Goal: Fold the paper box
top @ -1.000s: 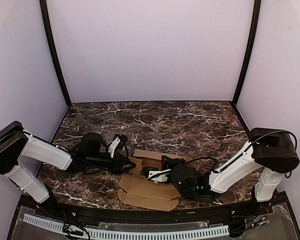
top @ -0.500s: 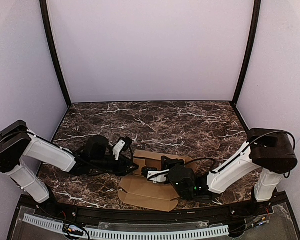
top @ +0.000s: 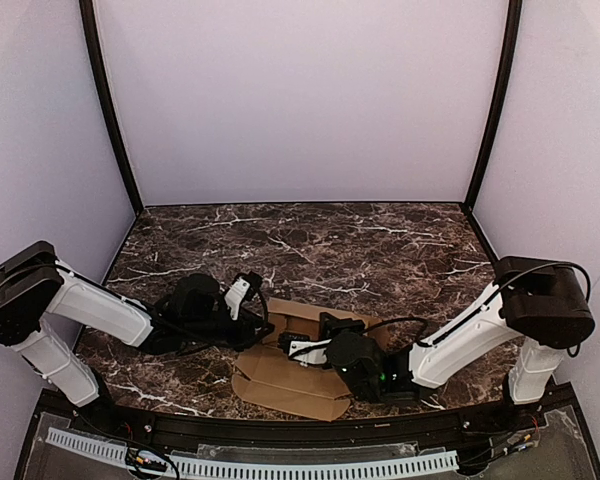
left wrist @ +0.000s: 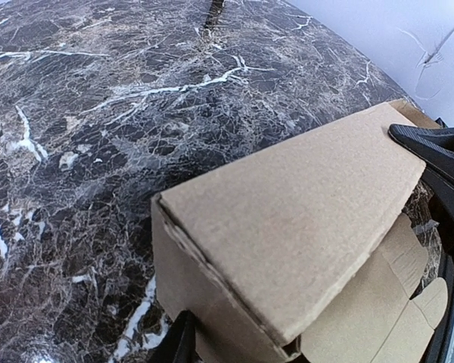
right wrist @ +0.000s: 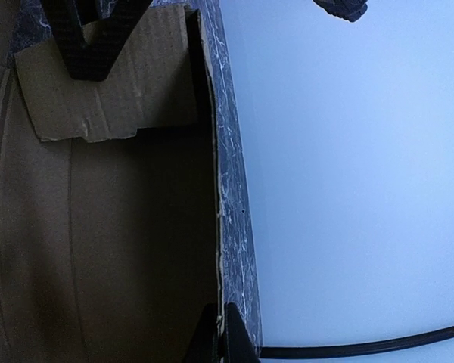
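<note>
On the table (top: 380,250), paper box (top: 280,385) lengthwise left-to-right.

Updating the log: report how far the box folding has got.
Done: one side of the box is folded up into a creased corner. In hand: the right gripper pinches a wall edge; the left gripper straddles the raised side. Left: the near flaps lie flat, nothing closed.

Plain brown paper box (left wrist: 287,219), dark white-veined marble table (left wrist: 98,113)

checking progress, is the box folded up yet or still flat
Partly folded: the box has a raised wall and top panel, but its near flaps lie flat.
</note>
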Controlling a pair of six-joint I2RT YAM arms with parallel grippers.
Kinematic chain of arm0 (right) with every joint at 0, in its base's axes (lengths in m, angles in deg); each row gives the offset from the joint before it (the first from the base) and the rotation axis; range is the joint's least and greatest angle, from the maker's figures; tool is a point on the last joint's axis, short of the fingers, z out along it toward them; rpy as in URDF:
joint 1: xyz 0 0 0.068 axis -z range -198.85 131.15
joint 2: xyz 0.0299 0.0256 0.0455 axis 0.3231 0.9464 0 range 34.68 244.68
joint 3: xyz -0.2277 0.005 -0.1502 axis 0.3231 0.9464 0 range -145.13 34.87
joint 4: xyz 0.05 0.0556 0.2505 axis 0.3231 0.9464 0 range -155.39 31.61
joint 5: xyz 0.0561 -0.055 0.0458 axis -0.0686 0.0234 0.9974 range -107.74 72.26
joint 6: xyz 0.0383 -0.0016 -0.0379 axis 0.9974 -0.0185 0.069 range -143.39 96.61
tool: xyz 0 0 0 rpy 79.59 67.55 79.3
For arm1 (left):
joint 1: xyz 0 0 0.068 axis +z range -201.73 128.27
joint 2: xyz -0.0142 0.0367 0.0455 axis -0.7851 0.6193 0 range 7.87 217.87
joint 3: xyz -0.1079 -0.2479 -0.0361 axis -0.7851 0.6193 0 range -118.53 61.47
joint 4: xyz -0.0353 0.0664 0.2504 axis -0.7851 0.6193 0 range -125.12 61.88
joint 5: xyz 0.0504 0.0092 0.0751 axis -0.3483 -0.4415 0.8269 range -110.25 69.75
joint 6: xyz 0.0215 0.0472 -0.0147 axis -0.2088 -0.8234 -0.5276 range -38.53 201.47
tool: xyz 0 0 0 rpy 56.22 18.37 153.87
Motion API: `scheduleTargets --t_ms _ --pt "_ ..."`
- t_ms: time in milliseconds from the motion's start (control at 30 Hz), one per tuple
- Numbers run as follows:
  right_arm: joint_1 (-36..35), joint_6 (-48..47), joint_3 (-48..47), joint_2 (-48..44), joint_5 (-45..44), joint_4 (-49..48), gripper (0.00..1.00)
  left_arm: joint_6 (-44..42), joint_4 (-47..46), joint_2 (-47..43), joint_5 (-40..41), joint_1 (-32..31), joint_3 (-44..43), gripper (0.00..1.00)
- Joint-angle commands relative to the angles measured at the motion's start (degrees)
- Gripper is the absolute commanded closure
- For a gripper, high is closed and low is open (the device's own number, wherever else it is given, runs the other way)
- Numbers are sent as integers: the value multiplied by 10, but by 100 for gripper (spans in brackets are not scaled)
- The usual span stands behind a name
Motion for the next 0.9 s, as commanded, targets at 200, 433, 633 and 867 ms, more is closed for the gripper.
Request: scheduleTargets --t_ms 200,433,633,867 --pt "-34 107 -65 15 12 111 100 6 -50 6 33 -11 3 82" --pt "-41 164 -105 0 30 182 100 2 -47 8 42 -14 -3 95" --pt "-42 223 -131 -33 66 238 85 -1 -43 8 52 -14 -4 100" --pt "-41 292 -137 -94 132 285 56 -12 -37 4 64 -15 -3 100"
